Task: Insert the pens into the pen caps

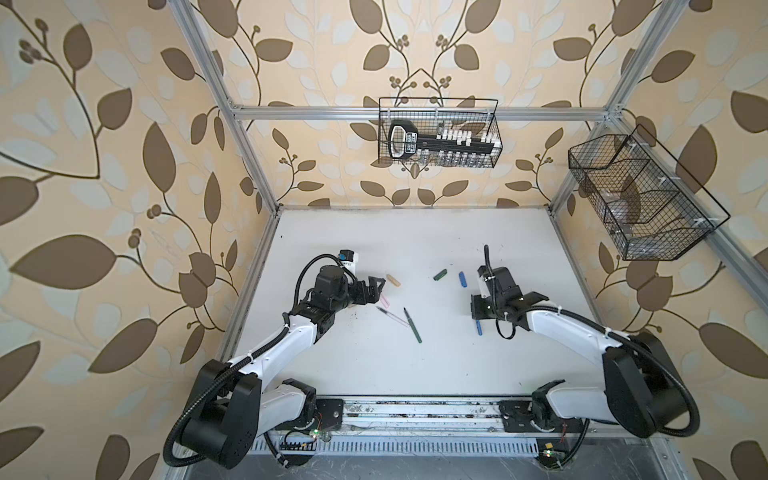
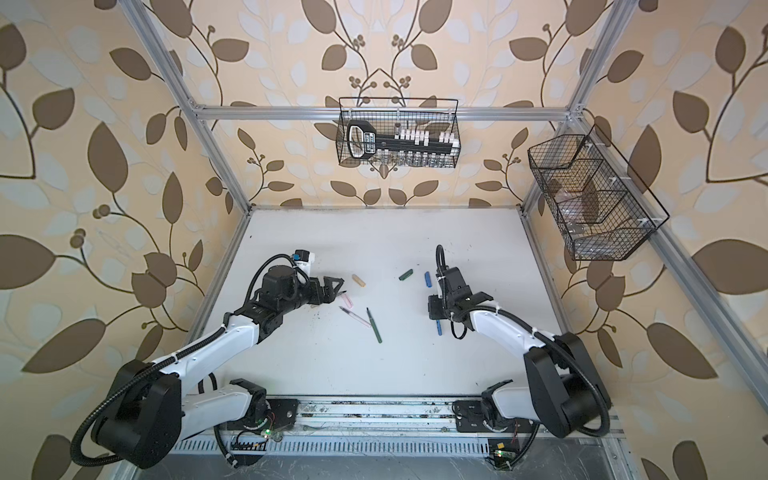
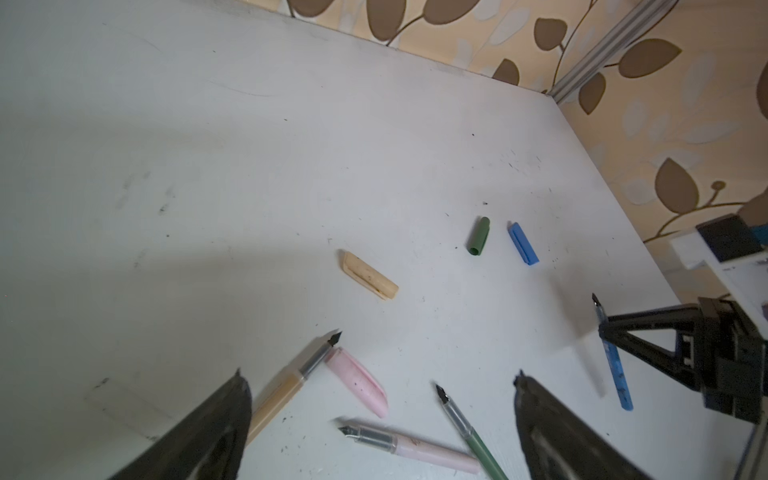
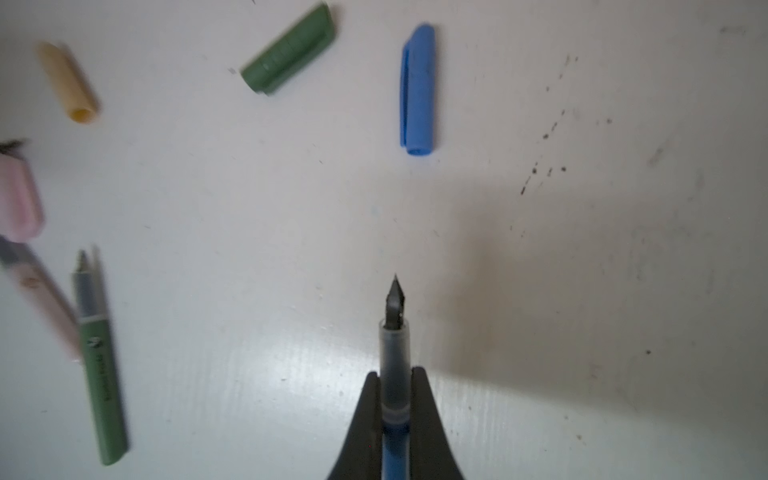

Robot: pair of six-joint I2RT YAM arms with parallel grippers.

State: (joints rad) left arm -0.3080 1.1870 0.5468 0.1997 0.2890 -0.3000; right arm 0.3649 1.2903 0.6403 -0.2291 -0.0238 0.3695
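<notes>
Here, leaf-patterned wallpaper [image 1: 124,166] rings a speckled white tabletop [image 1: 374,241] strewn with pens [image 1: 412,325].

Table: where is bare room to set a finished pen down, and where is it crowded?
Bare: the table beyond the tan cap, green cap and blue cap; also between green pen and base rail. Crowded: by the left gripper, with pink pen, pink cap.

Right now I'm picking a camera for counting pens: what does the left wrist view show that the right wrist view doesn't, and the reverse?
Left wrist view only: the barrel of the tan pen and the open left tool. Right wrist view only: the lettering on the green pen. Both: the right tool shut on the blue pen, the pink pen, and the tan cap, pink cap, green cap and blue cap.
</notes>
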